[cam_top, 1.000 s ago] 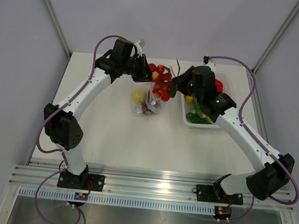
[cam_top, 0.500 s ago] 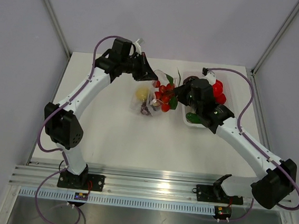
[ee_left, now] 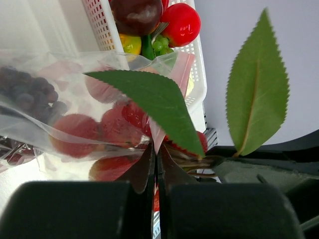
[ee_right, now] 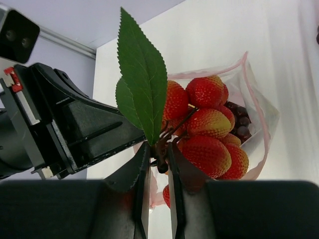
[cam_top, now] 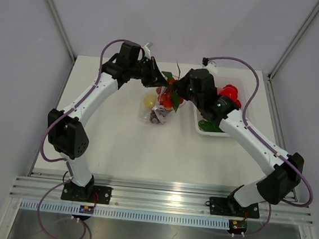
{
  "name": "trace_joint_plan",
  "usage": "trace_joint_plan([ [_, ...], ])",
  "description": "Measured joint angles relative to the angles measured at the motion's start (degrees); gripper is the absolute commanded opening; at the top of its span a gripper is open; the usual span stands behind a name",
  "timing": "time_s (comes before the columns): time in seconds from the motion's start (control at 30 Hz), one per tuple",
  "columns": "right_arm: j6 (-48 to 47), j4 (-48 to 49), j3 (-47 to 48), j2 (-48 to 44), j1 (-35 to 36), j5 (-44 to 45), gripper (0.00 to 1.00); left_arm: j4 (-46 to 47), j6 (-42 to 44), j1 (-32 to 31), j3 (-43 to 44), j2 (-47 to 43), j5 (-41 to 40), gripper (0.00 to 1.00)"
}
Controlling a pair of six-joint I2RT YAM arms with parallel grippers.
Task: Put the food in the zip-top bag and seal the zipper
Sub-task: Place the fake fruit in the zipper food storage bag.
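Claws both clamped: left claw (ee_left: 156, 155) pinches bag (ee_left: 50, 99) rim, right claw (ee_right: 158, 155) grips stem of red fruit bunch (ee_right: 209, 124) at bag mouth; basket (ee_left: 99, 25) beside bag.

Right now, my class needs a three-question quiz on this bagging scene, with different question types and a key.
1. True or false: the right gripper is shut on the stem of the red fruit cluster.
2. What does the left gripper pinch? A: the edge of the zip-top bag. B: the lemon. C: the white basket.
3. Fill in: the dark grapes lie inside the ____.
Key: 1 true; 2 A; 3 zip-top bag.
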Motion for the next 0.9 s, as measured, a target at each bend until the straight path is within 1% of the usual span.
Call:
trace_joint_plan([
  [0.23, 1.3, -1.5, 0.5, 4.6, 2.2, 1.8, 0.00, 0.1, 0.0, 0.0, -0.2, 0.0, 0.4, 0.00],
  [0.6, 2.1, -1.9, -0.8, 11.8, 2.4, 5.0, 0.00, 1.4, -0.7, -0.1, -0.3, 0.0, 2.1, 0.00],
  [0.8, 2.2, -2.7, 0.8, 14.8, 2.3, 5.8, 0.00, 1.9, -1.1, -0.1, -1.2, -0.8, 2.6, 0.00],
  [0.83, 2.1, -2.9, 1.5, 15.3, 2.2, 5.8, 0.02, 2.0, -1.1, -0.1, -1.2, -0.9, 2.7, 0.00],
  [0.87, 1.8, -3.0, 2.0, 15.5, 2.1, 5.7, 0.06, 2.2, -1.1, -0.1, -1.2, -0.9, 2.8, 0.00],
  [0.9, 1.5, -3.3, 2.4, 15.7, 2.0, 5.7, 0.17, 2.3, -1.2, -0.1, -1.2, -0.9, 2.8, 0.00],
])
